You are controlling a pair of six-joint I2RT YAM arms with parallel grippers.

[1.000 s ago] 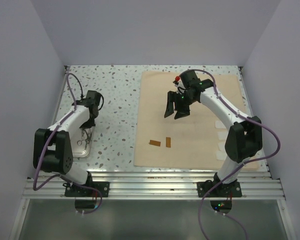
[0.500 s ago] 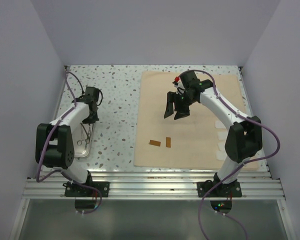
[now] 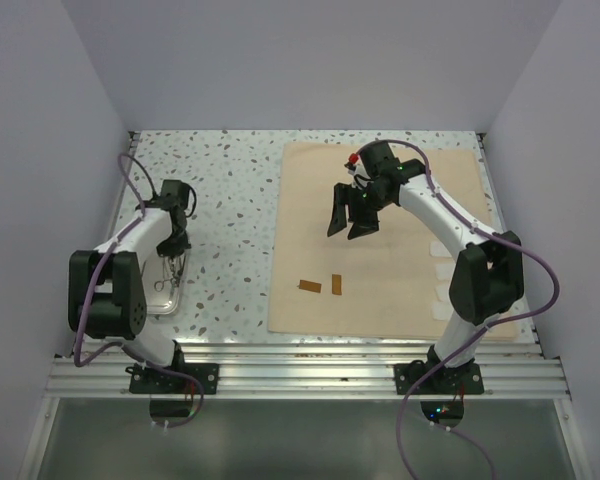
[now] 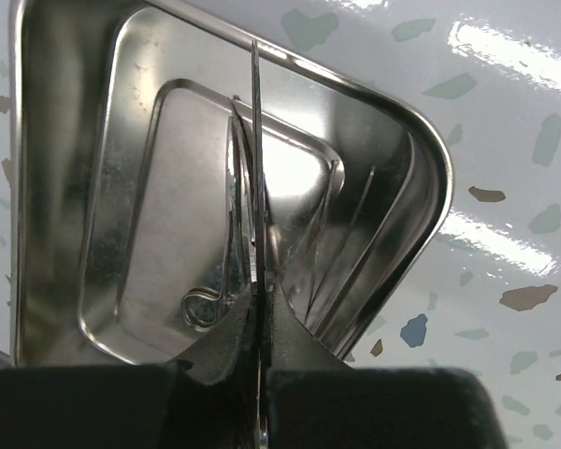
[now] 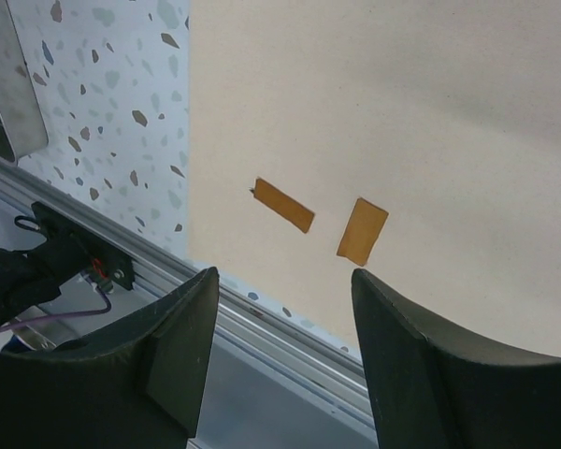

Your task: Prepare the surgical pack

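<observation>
The tan cloth lies flat on the right half of the table. Two brown strips lie on its near left part; they also show in the right wrist view. White gauze pads lie along its right edge. The steel tray sits at the left. My left gripper is shut on a thin metal instrument held over the tray; another instrument lies in it. My right gripper is open and empty above the cloth.
The speckled table has walls on three sides. An aluminium rail runs along the near edge and shows in the right wrist view. A cable and bracket sit by the rail.
My left gripper has moved lower above the tray, still holding the instrument. The right arm has not moved.
</observation>
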